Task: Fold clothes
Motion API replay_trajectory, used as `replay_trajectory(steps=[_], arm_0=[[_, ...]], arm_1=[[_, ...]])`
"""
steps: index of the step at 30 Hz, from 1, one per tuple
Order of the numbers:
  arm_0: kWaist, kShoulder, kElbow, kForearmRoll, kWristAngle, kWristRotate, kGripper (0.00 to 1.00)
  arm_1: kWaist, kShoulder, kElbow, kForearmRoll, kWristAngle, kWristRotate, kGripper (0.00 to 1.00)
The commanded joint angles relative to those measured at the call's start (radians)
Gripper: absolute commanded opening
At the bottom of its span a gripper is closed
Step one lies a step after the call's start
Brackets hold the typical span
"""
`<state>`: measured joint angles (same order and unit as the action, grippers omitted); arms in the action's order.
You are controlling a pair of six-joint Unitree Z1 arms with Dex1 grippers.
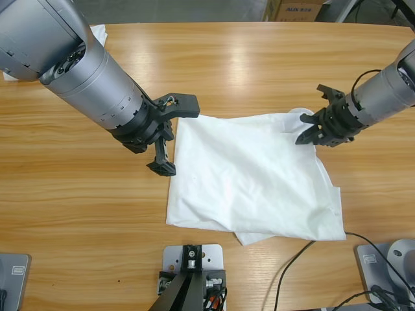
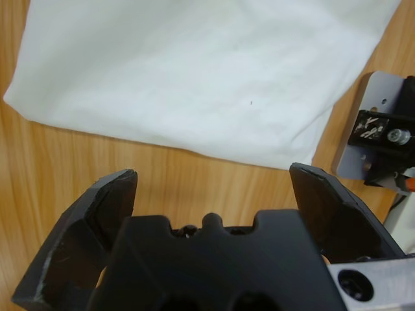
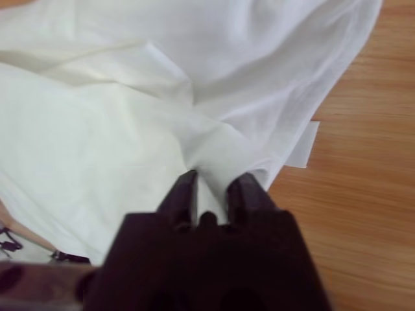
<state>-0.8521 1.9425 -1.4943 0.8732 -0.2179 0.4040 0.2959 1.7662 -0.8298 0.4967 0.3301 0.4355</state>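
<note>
A white T-shirt (image 1: 253, 175) lies partly folded and rumpled on the wooden table (image 1: 259, 71), right of centre. My left gripper (image 1: 179, 138) stands open at the shirt's left edge, one jaw by its upper left corner and one beside the edge. In the left wrist view the open left gripper (image 2: 214, 178) has bare wood between its jaws, and the shirt (image 2: 194, 71) with a tiny dark mark (image 2: 251, 102) lies just beyond. My right gripper (image 1: 310, 126) is at the shirt's upper right corner. In the right wrist view the right gripper (image 3: 217, 181) is shut on a pinch of the shirt (image 3: 97, 129).
Another white cloth (image 1: 97, 31) shows at the table's far left, partly behind the left arm. A cardboard box (image 1: 295, 9) stands beyond the far edge. A black cable (image 1: 292, 265) runs over the table near the shirt's lower right corner.
</note>
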Motion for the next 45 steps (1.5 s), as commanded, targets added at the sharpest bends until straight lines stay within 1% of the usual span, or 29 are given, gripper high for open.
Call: replay_trajectory(steps=[1,3,6,9,13,19,22,24,25,26,27,28,29,32,33,35,37,38,39,40,41,42,44,45], arm_0=[[-0.002,-0.011,0.029,-0.013,-0.021,-0.011,0.922],[-0.002,-0.013,0.029,-0.013,-0.021,-0.014,0.922],[-0.002,-0.015,0.031,-0.013,-0.024,-0.014,0.922],[-0.002,-0.012,0.034,-0.013,-0.027,-0.014,0.922],[-0.003,-0.007,0.034,-0.013,-0.031,-0.017,0.922],[-0.009,-0.014,0.046,-0.013,-0.031,-0.025,0.922],[-0.010,-0.017,0.055,-0.013,-0.031,-0.025,0.922],[-0.010,-0.017,0.054,-0.013,-0.031,-0.025,0.922],[-0.010,-0.016,0.054,-0.013,-0.031,-0.025,0.922],[-0.010,-0.015,0.054,-0.014,-0.031,-0.025,0.922],[-0.010,-0.012,0.054,-0.014,-0.031,-0.025,0.922],[-0.010,-0.011,0.053,-0.014,-0.031,-0.025,0.922],[-0.010,-0.010,0.052,-0.015,-0.032,-0.025,0.922],[-0.010,-0.008,0.052,-0.022,-0.032,-0.026,0.922],[-0.011,-0.007,0.052,-0.027,-0.029,-0.031,0.922],[-0.011,-0.002,0.053,-0.049,-0.016,-0.064,0.922],[-0.012,0.004,0.050,-0.080,0.006,-0.128,0.916],[-0.012,0.008,0.044,-0.089,0.011,-0.166,0.913],[-0.012,0.015,0.033,-0.092,0.013,-0.196,0.913],[-0.019,0.022,0.023,-0.092,0.017,-0.207,0.907],[-0.031,0.026,0.017,-0.092,0.027,-0.209,0.897],[-0.046,0.029,0.017,-0.092,0.042,-0.209,0.895],[-0.084,0.036,0.031,-0.092,0.059,-0.208,0.886],[-0.104,0.044,0.041,-0.092,0.062,-0.208,0.815]], arm_1=[[-0.007,-0.080,0.029,-0.009,-0.044,-0.115,0.000],[0.003,-0.142,0.027,-0.010,-0.075,-0.131,0.000],[0.053,-0.270,-0.011,0.001,-0.096,-0.140,0.000],[0.093,-0.320,-0.070,0.057,-0.103,-0.141,0.000],[0.125,-0.297,-0.062,0.022,-0.095,-0.153,0.000],[0.126,-0.179,0.034,-0.186,-0.108,-0.176,0.000],[0.123,-0.136,0.056,-0.204,-0.161,-0.171,0.000],[0.123,-0.132,0.069,-0.196,-0.212,-0.134,0.000],[0.123,-0.137,0.068,-0.179,-0.245,-0.103,0.196],[0.123,-0.153,0.067,-0.160,-0.280,-0.066,0.748],[0.124,-0.173,0.063,-0.138,-0.299,-0.034,0.970],[0.124,-0.190,0.051,-0.095,-0.304,-0.013,1.000],[0.124,-0.206,0.036,-0.044,-0.329,-0.003,1.000],[0.149,-0.306,0.005,0.060,-0.460,0.011,1.000],[0.154,-0.355,-0.007,0.083,-0.476,0.011,1.000],[0.171,-0.427,-0.015,0.094,-0.478,-0.001,0.989],[0.201,-0.422,-0.016,0.107,-0.458,0.013,0.741],[0.220,-0.400,-0.016,0.121,-0.452,0.016,0.719],[0.230,-0.369,-0.016,0.123,-0.430,0.015,0.549],[0.233,-0.349,-0.018,0.114,-0.404,0.012,0.257],[0.233,-0.340,-0.023,0.094,-0.373,0.005,0.019],[0.233,-0.328,-0.035,0.085,-0.366,-0.027,0.000],[0.233,-0.287,-0.059,0.082,-0.362,-0.086,0.000],[0.233,-0.256,-0.065,0.072,-0.339,-0.104,0.000]])
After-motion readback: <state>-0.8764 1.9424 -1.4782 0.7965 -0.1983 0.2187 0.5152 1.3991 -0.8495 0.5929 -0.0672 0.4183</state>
